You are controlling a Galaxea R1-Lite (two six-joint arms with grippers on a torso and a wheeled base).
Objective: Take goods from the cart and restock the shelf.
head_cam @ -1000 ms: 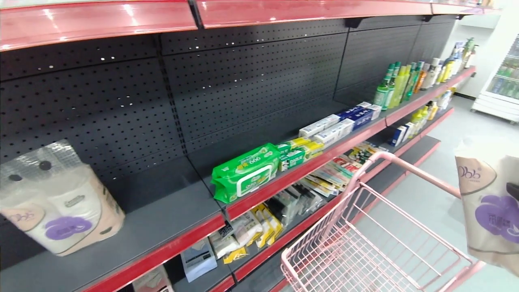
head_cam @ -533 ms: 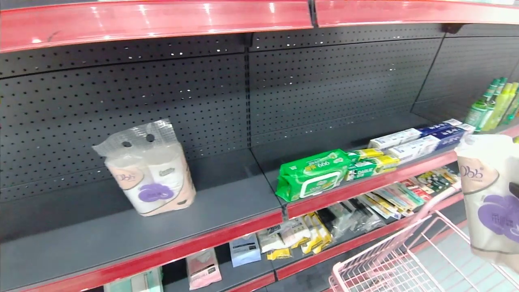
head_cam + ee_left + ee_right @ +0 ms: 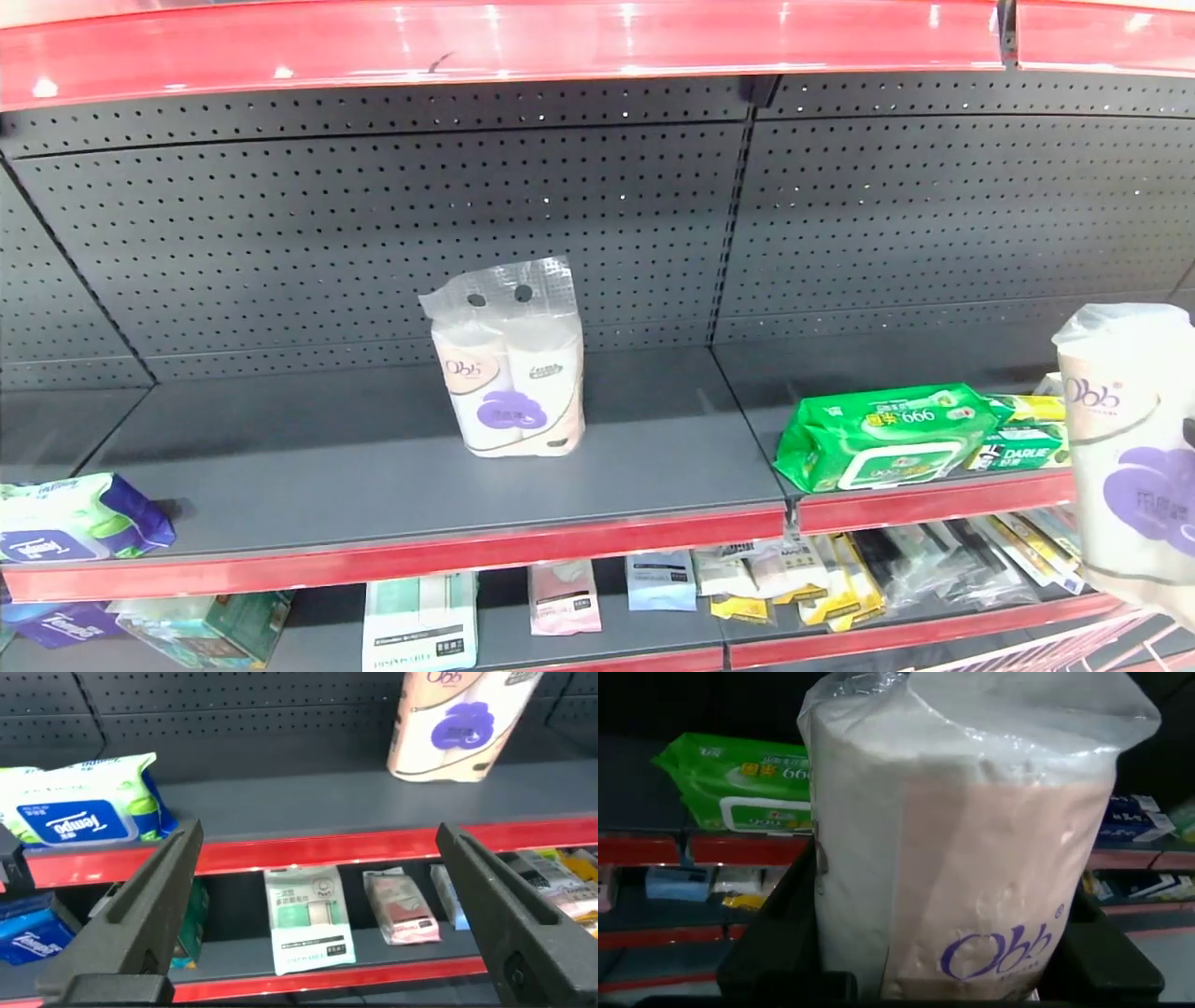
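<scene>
Pack (image 3: 971,840) of toilet rolls sits clamped in the right gripper (image 3: 943,943), one dark finger (image 3: 775,943) pressed on each side of the plastic wrap. In the head view the pack (image 3: 1134,467) is held upright at the far right. It is out in front of the shelf (image 3: 373,467) and not on it, level with the shelf's board and above a pink corner of the cart (image 3: 1074,644). Green wipes (image 3: 878,434) lie on the shelf just beside it, toward the middle.

A second pack (image 3: 509,373) stands upright on the shelf near its centre, well apart from the held one.

The left gripper (image 3: 320,835) faces the shelf front, about level with its red edge. Its jaws are spread wide with nothing between them. Blue wipes (image 3: 79,812) lie at the shelf's front toward the robot's left, and the second pack (image 3: 458,723) stands farther back on the board. Below the edge, a lower shelf (image 3: 280,971) holds small packets in a row.
</scene>
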